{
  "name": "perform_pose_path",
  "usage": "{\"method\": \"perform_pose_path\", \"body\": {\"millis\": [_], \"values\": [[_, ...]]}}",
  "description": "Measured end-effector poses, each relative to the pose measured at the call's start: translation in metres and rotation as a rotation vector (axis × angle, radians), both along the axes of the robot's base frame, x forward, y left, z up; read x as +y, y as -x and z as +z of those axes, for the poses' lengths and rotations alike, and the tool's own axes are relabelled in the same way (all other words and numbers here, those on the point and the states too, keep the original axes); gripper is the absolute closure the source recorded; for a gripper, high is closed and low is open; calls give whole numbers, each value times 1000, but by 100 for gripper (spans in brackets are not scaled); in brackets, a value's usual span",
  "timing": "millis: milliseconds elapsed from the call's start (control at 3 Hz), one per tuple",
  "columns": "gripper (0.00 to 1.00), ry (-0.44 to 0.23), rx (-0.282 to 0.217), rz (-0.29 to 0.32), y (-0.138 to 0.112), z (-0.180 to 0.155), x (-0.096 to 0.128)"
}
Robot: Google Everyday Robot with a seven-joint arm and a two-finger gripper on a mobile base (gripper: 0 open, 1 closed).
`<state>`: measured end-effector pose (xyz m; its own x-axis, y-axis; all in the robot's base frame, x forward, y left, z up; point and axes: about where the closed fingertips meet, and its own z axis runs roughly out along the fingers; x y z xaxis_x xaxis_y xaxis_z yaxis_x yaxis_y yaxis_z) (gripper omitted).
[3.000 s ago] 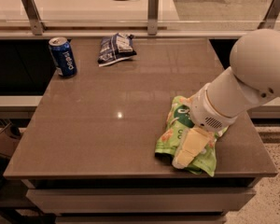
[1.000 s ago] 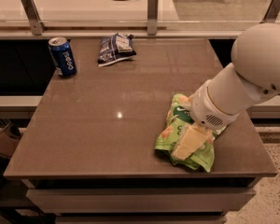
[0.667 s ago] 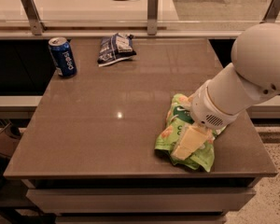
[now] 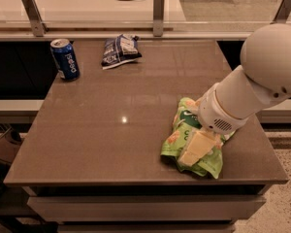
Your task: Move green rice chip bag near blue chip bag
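Note:
The green rice chip bag (image 4: 172, 139) lies crumpled on the brown table (image 4: 121, 101), near its front right corner. My gripper (image 4: 196, 148) is down on the middle of this bag, pressed into it, with the white arm (image 4: 262, 76) reaching in from the right. Part of the bag is hidden under the gripper and wrist. The blue chip bag (image 4: 120, 50) lies flat at the back of the table, left of centre, far from the green bag and the gripper.
A blue Pepsi can (image 4: 65, 58) stands upright at the back left, just left of the blue chip bag. A railing with metal posts (image 4: 158, 8) runs behind the table. The table's front edge is close to the green bag.
The arm has stayed in place over the green bag. The bag, the blue chip bag and the can stay where they were.

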<state>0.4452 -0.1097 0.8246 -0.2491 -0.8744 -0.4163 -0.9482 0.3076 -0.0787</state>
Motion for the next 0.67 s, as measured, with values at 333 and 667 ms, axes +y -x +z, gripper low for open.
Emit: {"method": "perform_pose_path", "body": {"millis": [333,667], "values": [[100,0,0,0,0,0,0],[100,3,-1,-2,1,1,0]]}}
